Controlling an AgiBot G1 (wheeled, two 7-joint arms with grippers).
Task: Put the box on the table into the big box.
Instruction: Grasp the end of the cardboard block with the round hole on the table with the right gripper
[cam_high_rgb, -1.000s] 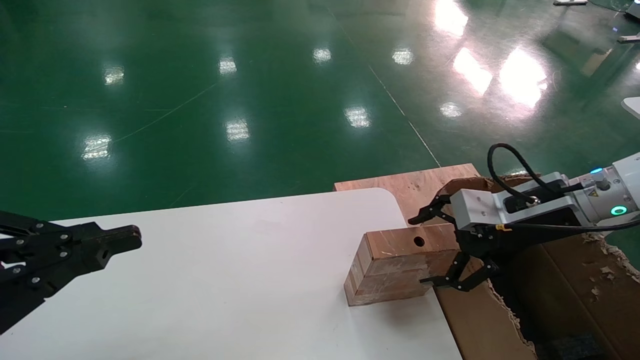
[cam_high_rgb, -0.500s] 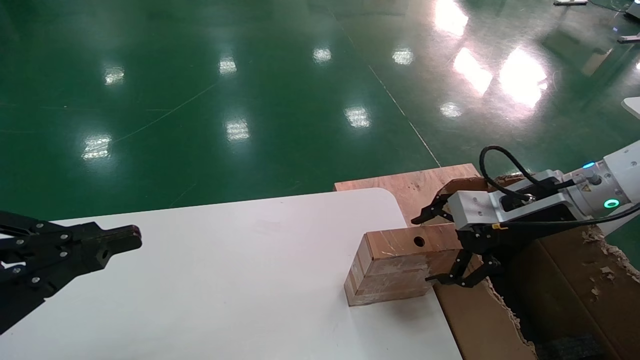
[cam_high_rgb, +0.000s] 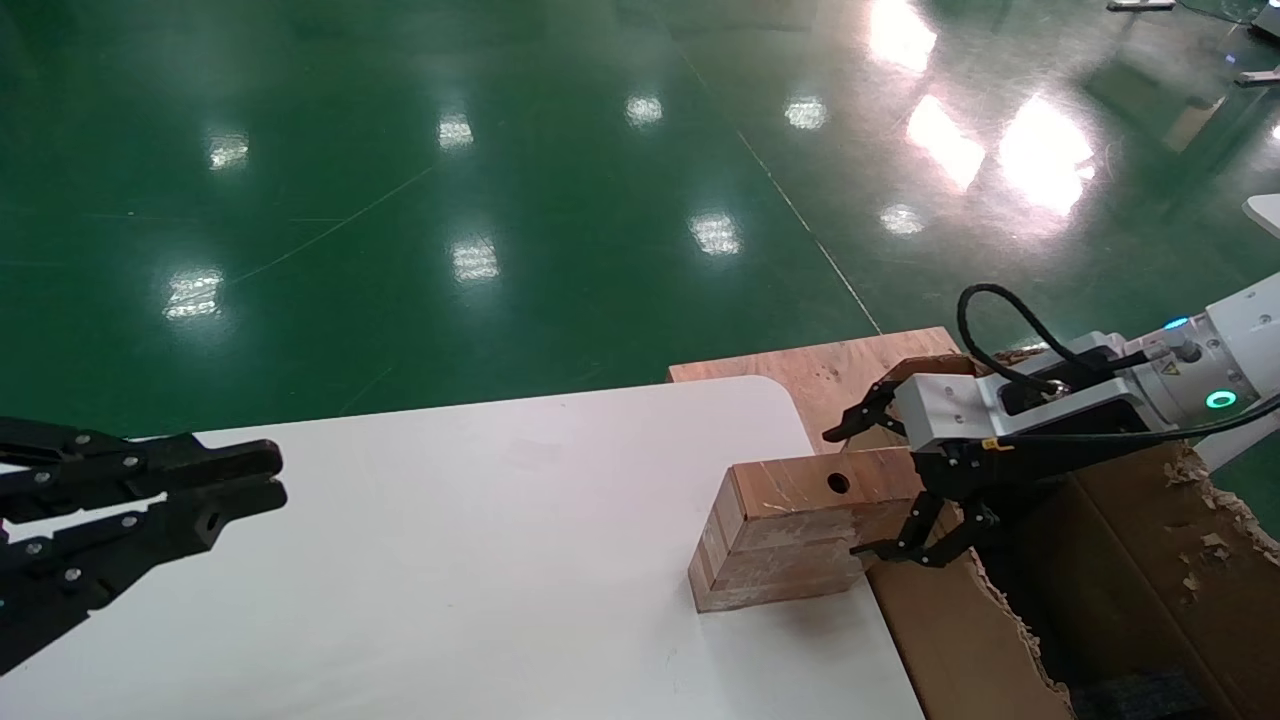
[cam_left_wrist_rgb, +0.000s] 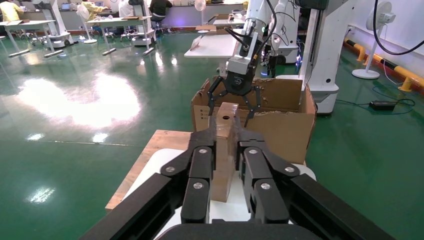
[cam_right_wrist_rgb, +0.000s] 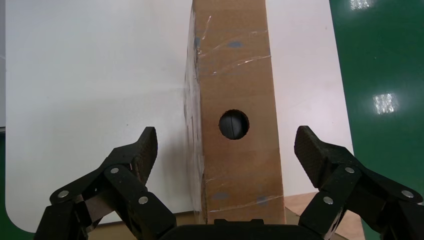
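Grasp approach, right arm: the right gripper (cam_high_rgb: 890, 490) straddles the near-carton end of the box (cam_high_rgb: 790, 530), which lies on the table (cam_high_rgb: 480, 560) at its 3 o'clock edge, right beside the big box (cam_high_rgb: 960, 640). To do this step well, the fingers should go further along the box so the pads bear on its two long side faces, past the round hole (cam_right_wrist_rgb: 233, 124) in the top, and only then close; centring matters, since the right wrist view shows the box closer to one finger (cam_right_wrist_rgb: 131, 159) than the other (cam_right_wrist_rgb: 320, 157). A grip at the very end would probably let the box pivot as it lifts over the ragged cardboard edge (judgement from the geometry shown). The fingers are spread wide, wider than the box, and clear of both its sides; nothing is held. The left gripper (cam_high_rgb: 235, 480) hovers parked over the table at about 9 o'clock, fingers nearly together with a thin gap, holding nothing. A wooden board (cam_high_rgb: 820, 365) lies past the table corner at 1 o'clock
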